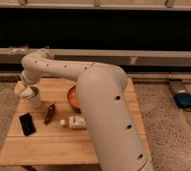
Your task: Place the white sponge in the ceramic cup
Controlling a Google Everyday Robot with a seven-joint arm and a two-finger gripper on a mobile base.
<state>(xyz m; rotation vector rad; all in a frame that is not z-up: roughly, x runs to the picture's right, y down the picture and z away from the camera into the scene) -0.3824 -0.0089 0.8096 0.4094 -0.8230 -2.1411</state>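
Observation:
The ceramic cup point(34, 97) is plain white and stands upright near the left edge of the wooden table point(49, 145). My gripper point(22, 88) hangs from the bent white arm just left of the cup's rim, almost touching it. A small pale block, the white sponge point(18, 90), sits at the gripper's tip and is carried with it, level with the cup's rim and above the table's left edge. The cup's inside is partly visible from this view.
An orange-red bowl point(73, 98) sits mid-table, half hidden by my arm. In front of the cup lie a brown elongated object point(50, 113), a black flat object point(26, 124) and a white boxy bottle point(75, 121). A blue device point(185, 100) lies on the floor at right.

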